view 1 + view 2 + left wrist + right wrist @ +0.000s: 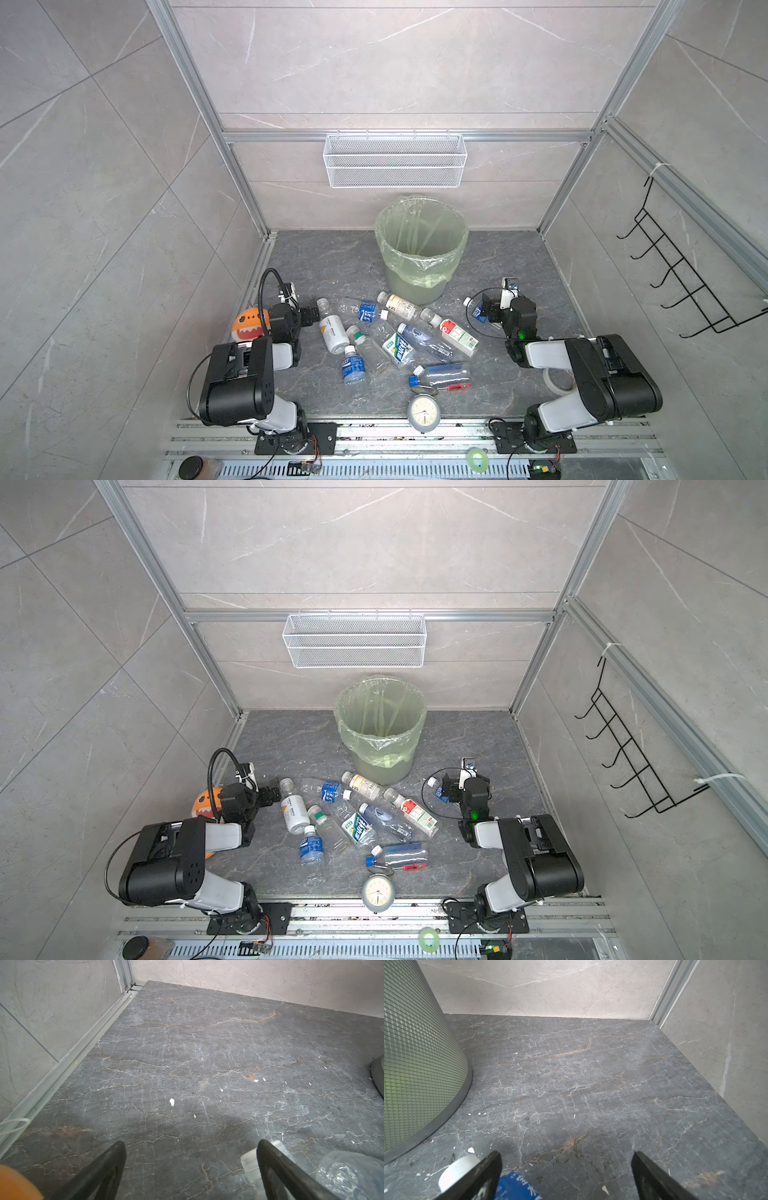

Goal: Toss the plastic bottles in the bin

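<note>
Mostly clear, ribbed or crumpled plastic bottles (395, 336) lie clustered on the dark veined stone desk (316, 266), in front of the round bin (409, 289), whose wall shows a fine grid and whose rim wears a filmy green bag (419, 262). Labels are blue, green, red and white; their writing is too small to read. The left pincer (191, 1144) is spread wide, empty, a clear-capped bottle (249, 1161) just beside one finger. The right pincer (566, 1154) is likewise released, a blue-labelled bottle (517, 1186) lying beneath one finger.
</note>
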Motion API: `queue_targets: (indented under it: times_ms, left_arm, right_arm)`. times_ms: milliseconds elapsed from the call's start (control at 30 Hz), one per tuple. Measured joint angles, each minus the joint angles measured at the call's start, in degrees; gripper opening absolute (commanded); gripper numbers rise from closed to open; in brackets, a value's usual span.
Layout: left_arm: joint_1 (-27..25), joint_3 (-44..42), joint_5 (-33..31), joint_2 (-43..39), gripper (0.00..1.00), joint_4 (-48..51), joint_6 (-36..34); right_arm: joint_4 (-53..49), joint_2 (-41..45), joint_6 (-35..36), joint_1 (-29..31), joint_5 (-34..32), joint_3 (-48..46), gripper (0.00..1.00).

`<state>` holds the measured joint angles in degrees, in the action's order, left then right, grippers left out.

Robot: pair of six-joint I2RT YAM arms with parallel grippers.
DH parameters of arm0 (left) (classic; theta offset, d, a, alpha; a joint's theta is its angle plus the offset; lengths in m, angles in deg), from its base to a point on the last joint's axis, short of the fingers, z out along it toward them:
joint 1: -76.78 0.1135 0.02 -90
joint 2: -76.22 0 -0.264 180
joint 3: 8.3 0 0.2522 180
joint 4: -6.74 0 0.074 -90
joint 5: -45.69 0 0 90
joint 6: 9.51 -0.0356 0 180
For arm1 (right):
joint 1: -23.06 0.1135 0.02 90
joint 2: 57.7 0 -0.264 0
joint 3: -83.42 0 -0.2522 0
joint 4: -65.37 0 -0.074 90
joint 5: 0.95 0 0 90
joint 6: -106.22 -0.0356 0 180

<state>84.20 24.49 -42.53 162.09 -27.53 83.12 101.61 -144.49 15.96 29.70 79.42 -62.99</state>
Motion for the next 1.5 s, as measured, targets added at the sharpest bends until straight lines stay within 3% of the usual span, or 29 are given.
queue_targets:
  times_ms: [333, 600, 733, 900, 1033, 1300, 1500]
  left_arm:
    - [-0.28, -0.09, -1.86, -0.81, 1.0, 0.68, 0.7]
    - [-4.46, 2.82, -12.48, -12.87, 1.0, 13.46, 1.81]
    - [-8.28, 5.73, -21.86, -19.65, 1.0, 20.9, 4.35]
    - [-14.19, 8.76, -28.35, -25.14, 1.0, 28.94, 9.6]
    - [-17.79, 11.63, -26.56, -27.34, 1.0, 35.15, 14.84]
    - [-24.74, 19.26, -23.02, -27.5, 1.0, 47.58, 19.15]
    - [-25.79, 21.75, -19.58, -27.54, 0.99, 54.47, 21.33]
  right_arm:
    - [-1.92, 0.52, 0.02, 0.0, 0.04, 0.46, 1.0]
    - [-16.28, 8.55, -0.68, 0.11, -2.34, 8.26, 1.0]
    - [-31.58, 10.71, -6.69, 0.15, -9.18, 17.31, 1.0]
    - [-56.57, 6.27, -18.05, 0.11, -16.57, 40.04, 1.0]
    - [-66.23, 3.04, -22.43, 0.11, -15.13, 46.82, 1.0]
    - [-74.95, 4.52, -22.97, 0.63, -4.52, 41.75, 0.99]
    - [-77.44, 12.07, -20.72, 4.26, 0.33, 39.56, 1.0]
